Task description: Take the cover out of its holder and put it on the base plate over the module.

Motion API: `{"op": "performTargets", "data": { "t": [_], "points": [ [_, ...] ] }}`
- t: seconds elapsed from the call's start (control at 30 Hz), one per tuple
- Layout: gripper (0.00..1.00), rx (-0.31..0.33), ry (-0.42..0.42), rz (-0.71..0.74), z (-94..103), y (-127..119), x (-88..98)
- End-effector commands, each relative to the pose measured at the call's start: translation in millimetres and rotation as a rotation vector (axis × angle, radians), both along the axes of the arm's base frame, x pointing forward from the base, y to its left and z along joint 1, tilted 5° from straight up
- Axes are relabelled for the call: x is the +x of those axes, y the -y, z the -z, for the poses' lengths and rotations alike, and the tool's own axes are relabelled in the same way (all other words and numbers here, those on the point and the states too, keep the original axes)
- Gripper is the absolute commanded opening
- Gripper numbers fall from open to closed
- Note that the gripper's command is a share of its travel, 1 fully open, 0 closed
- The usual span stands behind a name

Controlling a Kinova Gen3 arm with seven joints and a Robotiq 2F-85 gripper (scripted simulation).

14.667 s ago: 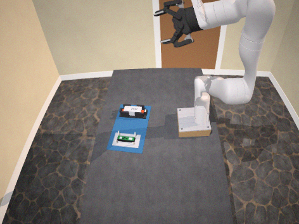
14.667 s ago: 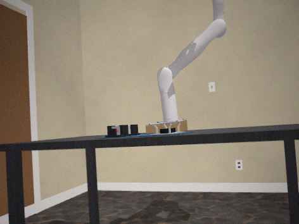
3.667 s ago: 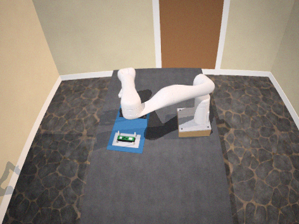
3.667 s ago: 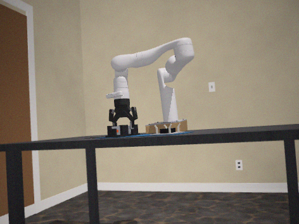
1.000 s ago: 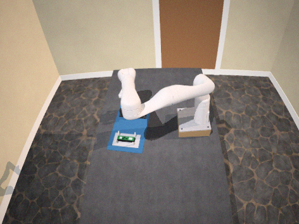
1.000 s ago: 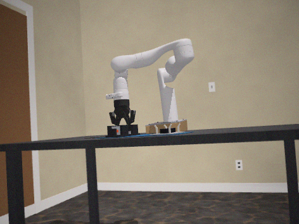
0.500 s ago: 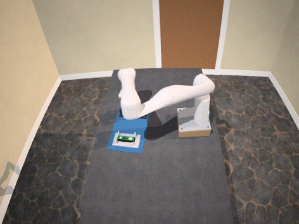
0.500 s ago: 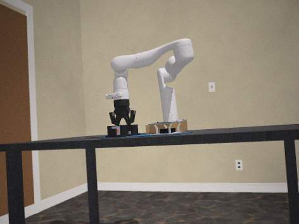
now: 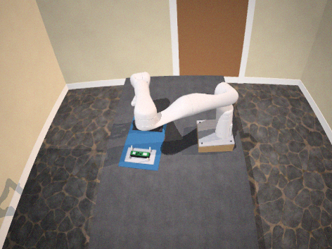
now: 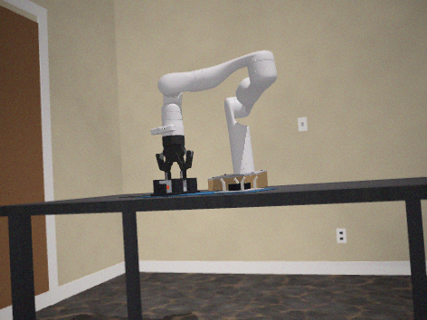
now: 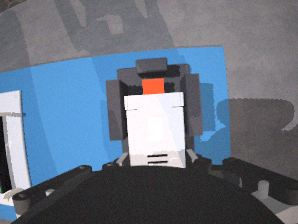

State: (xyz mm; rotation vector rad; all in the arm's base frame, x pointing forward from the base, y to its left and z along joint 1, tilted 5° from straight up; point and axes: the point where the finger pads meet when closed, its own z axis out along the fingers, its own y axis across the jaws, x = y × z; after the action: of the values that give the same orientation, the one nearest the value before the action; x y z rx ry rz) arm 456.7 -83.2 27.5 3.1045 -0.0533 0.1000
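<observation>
Gripper [image 10: 175, 178] [image 11: 158, 161]: closed on cover [image 10: 170, 183] [image 11: 155, 125]
Cover: between walls of holder [image 9: 158, 129] [image 10: 192, 185] [image 11: 114, 110]
Base plate [image 9: 152, 157] [image 10: 230, 191] [image 11: 16, 130]: apart from holder, module [image 9: 140, 154] uncovered

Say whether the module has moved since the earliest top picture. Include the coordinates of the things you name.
No. In the top view, the module [image 9: 140, 154] [image 10: 234, 186] [image 11: 4, 155] lies in the same spot relative to the robot's base [image 9: 215, 148] [image 10: 214, 183].
</observation>
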Motion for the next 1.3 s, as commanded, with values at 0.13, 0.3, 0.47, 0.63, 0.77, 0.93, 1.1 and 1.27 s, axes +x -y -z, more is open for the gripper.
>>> {"op": "performTargets", "data": {
  "t": [0.13,0.3,0.47,0.63,0.77,0.93,1.1,1.27],
  "points": [
    [0.0,0.001,0.007,0.005,-7.9,-1,1.8],
    [0.0,0.001,0.004,0.0,-18.7,-1,-0.3],
    [0.0,0.001,0.004,0.0,-33.7,-1,-1.4],
    [0.0,0.001,0.004,0.0,-33.7,-1,-1.4],
    [0.01,-0.004,0.005,-0.007,-31.1,1,-1.3],
    [0.01,-0.004,0.005,-0.007,-31.1,1,-1.3],
    [0.01,-0.004,0.005,-0.007,-31.1,1,-1.3],
    [0.01,-0.004,0.005,-0.007,-31.1,1,-1.3]
  ]
}}
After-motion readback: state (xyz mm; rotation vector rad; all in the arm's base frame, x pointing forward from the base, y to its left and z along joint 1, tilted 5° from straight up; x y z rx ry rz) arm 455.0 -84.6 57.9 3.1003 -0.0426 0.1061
